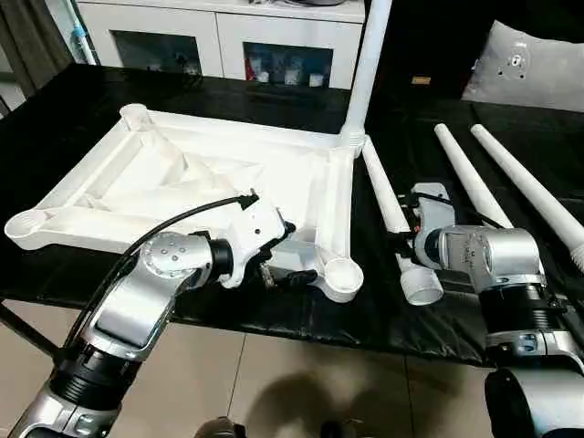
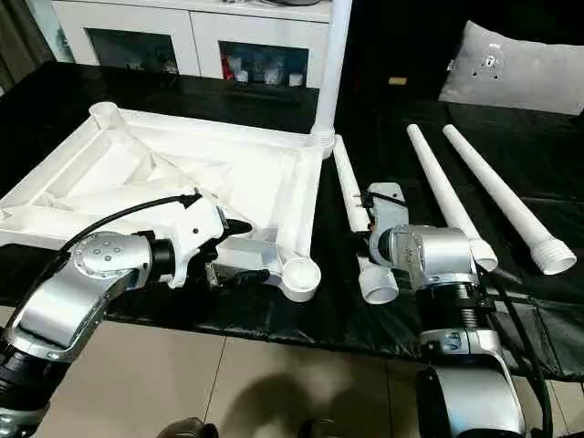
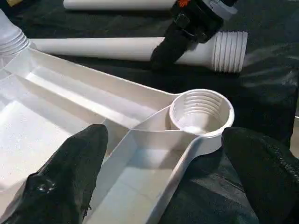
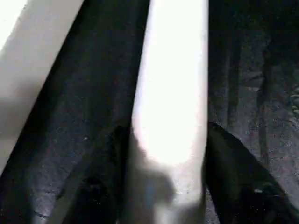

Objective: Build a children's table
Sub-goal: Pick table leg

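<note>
The children's table top lies ribbed side up on the black work table. One white leg stands upright in its far right corner socket. My left gripper is open and straddles the rim by the near right corner socket, with one black finger on each side. Just right of the top lies another leg, its threaded collar toward me. My right gripper is set over this leg's lower part. Its fingers press against both sides of the tube, and the leg still rests on the table.
Two more white legs lie side by side at the right. A grey cushion sits at the back right and a white glass-door cabinet stands behind. The work table's front edge runs just below both grippers.
</note>
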`<state>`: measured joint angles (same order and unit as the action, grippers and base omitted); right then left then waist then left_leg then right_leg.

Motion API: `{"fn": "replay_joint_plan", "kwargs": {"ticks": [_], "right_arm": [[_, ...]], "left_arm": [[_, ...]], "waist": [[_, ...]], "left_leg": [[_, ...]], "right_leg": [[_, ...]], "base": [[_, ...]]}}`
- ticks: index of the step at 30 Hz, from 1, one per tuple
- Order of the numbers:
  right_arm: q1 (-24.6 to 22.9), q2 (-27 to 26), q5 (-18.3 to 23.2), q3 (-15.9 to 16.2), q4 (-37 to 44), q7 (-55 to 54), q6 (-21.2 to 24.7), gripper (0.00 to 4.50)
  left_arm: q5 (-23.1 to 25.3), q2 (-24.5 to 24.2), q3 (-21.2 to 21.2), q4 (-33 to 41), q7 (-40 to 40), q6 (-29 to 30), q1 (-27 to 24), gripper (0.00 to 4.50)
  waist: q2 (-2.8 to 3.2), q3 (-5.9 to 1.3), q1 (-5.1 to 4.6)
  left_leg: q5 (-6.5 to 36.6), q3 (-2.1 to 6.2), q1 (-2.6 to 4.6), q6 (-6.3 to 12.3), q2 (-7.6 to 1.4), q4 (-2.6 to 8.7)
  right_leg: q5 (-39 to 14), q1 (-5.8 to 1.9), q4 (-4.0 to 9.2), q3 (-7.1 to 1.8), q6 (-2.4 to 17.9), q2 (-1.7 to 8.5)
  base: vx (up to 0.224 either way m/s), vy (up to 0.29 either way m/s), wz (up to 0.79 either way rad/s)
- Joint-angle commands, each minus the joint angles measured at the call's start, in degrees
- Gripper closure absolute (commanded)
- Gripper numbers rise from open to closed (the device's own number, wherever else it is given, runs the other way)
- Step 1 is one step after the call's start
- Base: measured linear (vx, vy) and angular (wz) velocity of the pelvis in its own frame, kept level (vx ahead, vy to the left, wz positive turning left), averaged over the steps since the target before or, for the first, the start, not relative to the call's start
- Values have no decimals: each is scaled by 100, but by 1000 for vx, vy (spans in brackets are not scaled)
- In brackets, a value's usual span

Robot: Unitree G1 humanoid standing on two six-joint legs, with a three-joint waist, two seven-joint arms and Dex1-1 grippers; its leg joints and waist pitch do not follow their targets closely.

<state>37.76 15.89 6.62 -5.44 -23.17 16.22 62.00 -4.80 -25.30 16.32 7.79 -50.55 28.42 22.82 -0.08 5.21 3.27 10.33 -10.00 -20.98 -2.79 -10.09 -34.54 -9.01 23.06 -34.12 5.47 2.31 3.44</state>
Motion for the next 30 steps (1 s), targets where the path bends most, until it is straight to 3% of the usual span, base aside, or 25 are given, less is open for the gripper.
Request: {"fn": "replay_joint_plan", "kwargs": {"ticks": [1, 9, 15, 16, 17, 20, 22, 25, 26, 28, 30], "right_arm": [[-137, 8, 68, -81, 37, -47, 87, 227], [-140, -21, 185, -589, -23, -313, -47, 260], [-74, 9, 199, -924, 132, -590, -347, 264], [-121, 17, 292, -1057, 360, -533, -1050, 264], [-156, 36, 352, -1086, 495, -415, -1351, 264], [-179, 40, 434, -1116, 666, -283, -1621, 264], [-47, -197, 964, -1614, 893, -156, -1738, 264], [30, -475, 1813, -2098, 1235, 437, -1898, 264], [-4, -555, 2105, -2152, 1378, 692, -2050, 264], [-57, -582, 2299, -2147, 1464, 903, -2082, 264], [-266, -627, 2752, -2008, 1788, 1556, -1986, 264]], "left_arm": [[-15, -33, 7, 83, 21, -32, 59, 0], [-36, 66, -80, 0, 184, -11, 24, 0], [-205, 322, -336, -149, 425, -133, 65, 0], [-281, 455, -497, -242, 576, -180, 142, 0], [-300, 512, -570, -296, 658, -201, 188, 0], [-317, 581, -653, -351, 771, -255, 244, 0], [-339, 778, -850, -461, 1080, -379, 418, 0], [-507, 1117, -1183, -573, 1507, -436, 754, 0], [-625, 1274, -1341, -611, 1662, -372, 909, 0], [-783, 1411, -1487, -627, 1761, -283, 1008, 0], [-1348, 1800, -1898, -590, 1996, 14, 1281, 0]], "waist": [[0, -453, 14], [-8, -431, 14], [-21, -452, 21], [4, -458, 32], [-9, -448, 27], [-17, -459, 32], [-4, -455, 10], [-5, -467, 19], [-8, -473, 36], [-14, -475, 41], [-36, -478, 59]], "left_leg": [[970, 109, 75, -64, -270, 396], [1084, 103, 89, -70, -257, 395], [927, 96, 62, -31, -250, 387], [911, 94, 65, -21, -252, 382], [952, 79, 52, -3, -250, 379], [870, 92, 51, 91, -251, 384], [878, 90, 52, 121, -246, 383], [941, 72, 52, 241, -236, 366], [906, 87, 41, 286, -255, 369], [820, 101, 36, 315, -268, 376], [737, 68, 22, 376, -246, 349]], "right_leg": [[-1966, -297, 434, -352, 720, 492], [-2223, -287, 481, -345, 645, 494], [-2000, -303, 453, -343, 680, 493], [-1946, -296, 446, -340, 687, 497], [-1971, -292, 473, -344, 652, 501], [-1850, -300, 445, -331, 640, 477], [-1851, -306, 449, -333, 660, 475], [-1827, -317, 468, -328, 715, 483], [-1766, -331, 456, -317, 754, 491], [-1676, -325, 439, -308, 783, 486], [-1614, -346, 436, -313, 893, 491]], "base": [[0, 0, 0], [0, 0, 0], [0, 0, 0], [0, 0, 0], [0, 0, 0], [0, 0, 0], [0, 0, 0], [0, 0, 0], [0, 0, 0], [0, 0, 0], [0, 0, 0]]}}
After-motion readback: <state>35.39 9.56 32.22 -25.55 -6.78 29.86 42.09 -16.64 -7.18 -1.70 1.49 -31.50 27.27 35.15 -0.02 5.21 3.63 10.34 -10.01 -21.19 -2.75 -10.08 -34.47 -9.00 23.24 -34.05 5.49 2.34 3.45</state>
